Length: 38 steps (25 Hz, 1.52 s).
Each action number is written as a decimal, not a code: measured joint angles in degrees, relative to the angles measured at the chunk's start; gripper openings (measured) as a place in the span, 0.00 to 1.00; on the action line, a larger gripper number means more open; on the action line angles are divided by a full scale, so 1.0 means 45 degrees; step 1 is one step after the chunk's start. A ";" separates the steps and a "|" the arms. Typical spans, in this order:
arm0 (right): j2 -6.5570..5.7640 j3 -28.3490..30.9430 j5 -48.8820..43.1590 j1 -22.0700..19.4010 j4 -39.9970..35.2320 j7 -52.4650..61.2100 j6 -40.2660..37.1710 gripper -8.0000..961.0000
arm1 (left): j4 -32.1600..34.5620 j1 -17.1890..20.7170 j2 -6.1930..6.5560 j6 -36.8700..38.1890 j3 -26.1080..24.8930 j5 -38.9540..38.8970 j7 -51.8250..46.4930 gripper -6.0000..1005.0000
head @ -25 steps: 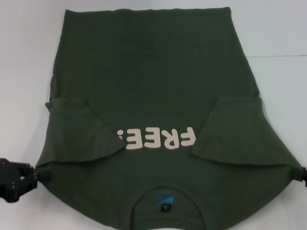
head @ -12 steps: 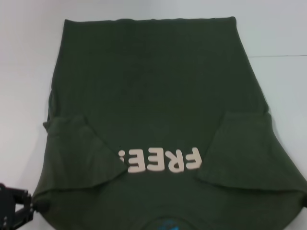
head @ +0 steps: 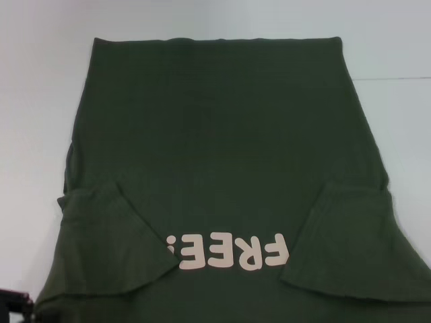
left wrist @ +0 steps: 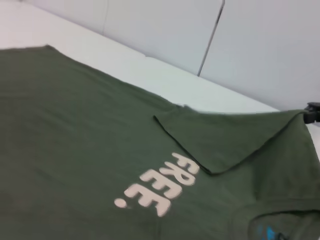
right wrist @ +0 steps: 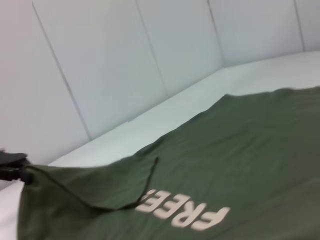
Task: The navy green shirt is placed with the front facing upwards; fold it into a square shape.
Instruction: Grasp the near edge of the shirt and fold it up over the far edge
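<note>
both pincers, left pincer point(right wrist: 12, 167) and right pincer point(left wrist: 312, 114), pinch shoulder corners of dark olive-green cotton t-shirt point(head: 215, 155) lying face-up on white counter point(head: 34, 101), sleeves folded in, next likely folding collar end toward hem.
</note>
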 joint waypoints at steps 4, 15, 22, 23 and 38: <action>-0.0007 0.0908 0.0048 0.0475 0.0073 0.0053 0.0092 0.05 | -0.0338 -0.0338 0.0072 -0.0329 -0.0513 -0.0244 -0.0138 0.10; 0.0015 0.2562 0.0073 0.1871 0.0491 0.0072 0.0370 0.05 | -0.1734 -0.0401 0.0085 -0.2031 -0.0857 -0.1975 0.0166 0.10; -0.0066 0.3392 0.0131 0.2411 0.0834 0.0444 0.1383 0.05 | -0.2948 -0.0594 0.0170 -0.3324 -0.0930 -0.3257 0.0497 0.10; -0.0071 0.3469 0.0132 0.2487 0.0890 0.0484 0.1497 0.05 | -0.3037 -0.0665 0.0171 -0.3504 -0.0929 -0.3335 0.0533 0.10; -0.0115 0.3578 0.0637 0.4712 0.1754 0.1867 0.5817 0.05 | -0.5219 -0.2387 -0.0054 -0.8501 -0.0825 -0.4664 0.2016 0.11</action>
